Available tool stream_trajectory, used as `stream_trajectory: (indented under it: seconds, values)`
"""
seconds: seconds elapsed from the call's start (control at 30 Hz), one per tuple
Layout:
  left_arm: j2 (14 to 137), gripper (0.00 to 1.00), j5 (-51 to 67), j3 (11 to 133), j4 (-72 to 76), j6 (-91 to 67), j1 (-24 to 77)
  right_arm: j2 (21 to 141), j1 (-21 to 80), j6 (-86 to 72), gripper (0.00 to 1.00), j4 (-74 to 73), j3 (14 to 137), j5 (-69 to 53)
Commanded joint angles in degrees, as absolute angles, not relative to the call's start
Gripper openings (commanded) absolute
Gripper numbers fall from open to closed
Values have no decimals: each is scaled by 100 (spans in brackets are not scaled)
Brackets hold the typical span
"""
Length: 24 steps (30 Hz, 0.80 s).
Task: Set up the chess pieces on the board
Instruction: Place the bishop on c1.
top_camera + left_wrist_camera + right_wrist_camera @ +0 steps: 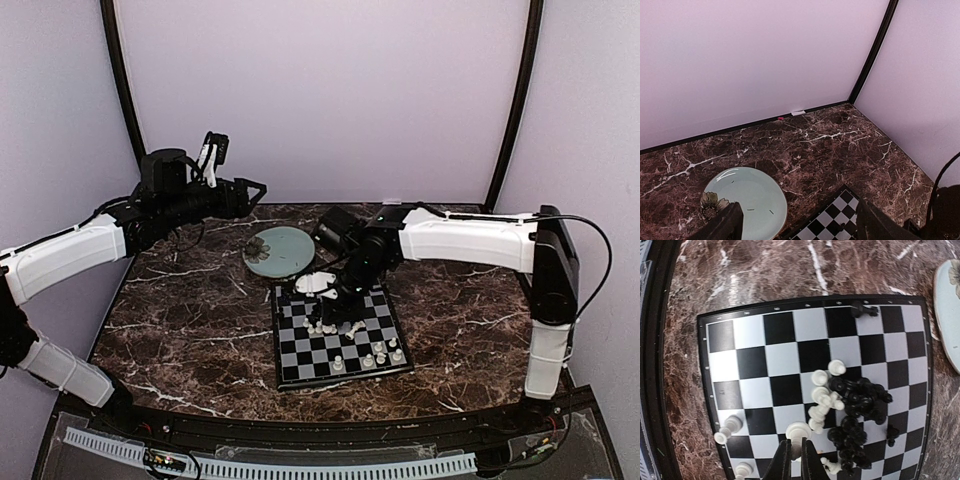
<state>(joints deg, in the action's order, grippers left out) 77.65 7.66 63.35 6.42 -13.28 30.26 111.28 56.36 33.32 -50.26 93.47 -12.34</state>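
The small cream-white and black chess pieces [840,400] lie mostly in a jumbled heap near the middle of the small square black-and-white chequered board [780,355], with the white ones on one side of the pile and the black ones packed against them. In the right wrist view a single black piece [864,310] lies toppled on a square at the board's top edge. A few white pieces [727,427] stand apart from the heap near the board's front right corner.

The right end effector [795,445] hangs over the board beside the heap. Its two dark fingers are drawn nearly together and clamped on a cream-white piece [799,431], whose round base shows just beyond the fingertips.

The board rests on the dark brown marble-patterned surface [180,330]. A round pale green plate [290,250] with a flower motif at its rim sits just beyond the board's far left corner.

The left end effector [799,210] is held high above the plate side of the surface. Its fingers are spread wide apart and hold nothing.
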Motion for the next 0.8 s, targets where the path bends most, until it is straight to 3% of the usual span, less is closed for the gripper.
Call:
stream_trajectory:
  seconds: [0.0, 0.77]
  values:
    - [7559, 80, 786, 6338, 624, -1292, 3032, 11000, 6042, 3419, 8, -5150, 9225, -1456]
    - [7516, 80, 759, 6352, 615, -1252, 3032, 11515, 6661, 3535, 10, -5013, 9043, -1228]
